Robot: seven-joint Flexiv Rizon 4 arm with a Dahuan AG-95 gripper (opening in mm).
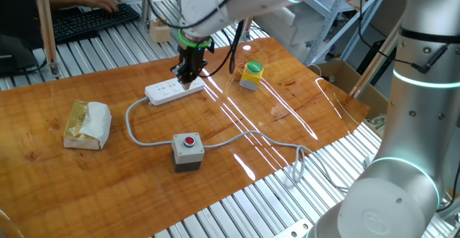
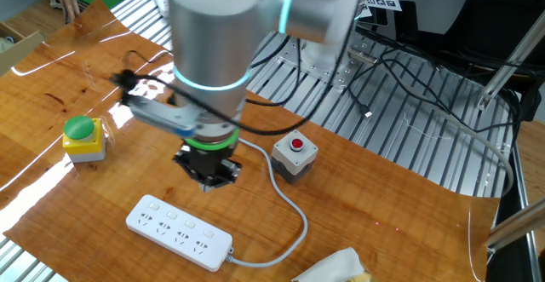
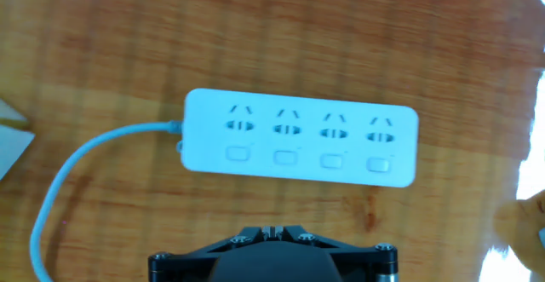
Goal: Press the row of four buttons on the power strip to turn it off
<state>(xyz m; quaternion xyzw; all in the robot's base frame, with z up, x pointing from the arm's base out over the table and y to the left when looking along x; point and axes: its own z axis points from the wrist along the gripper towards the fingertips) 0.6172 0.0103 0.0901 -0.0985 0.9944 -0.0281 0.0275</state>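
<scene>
white plastic power strip [image 3: 301, 137], rounded corners; four buttons [image 3: 307, 158] square, pale.

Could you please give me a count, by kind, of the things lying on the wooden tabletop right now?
Power strip: 1
Grey box with red round button: 1
Yellow block with green button: 1
Crumpled packet: 1
Total: 4
</scene>
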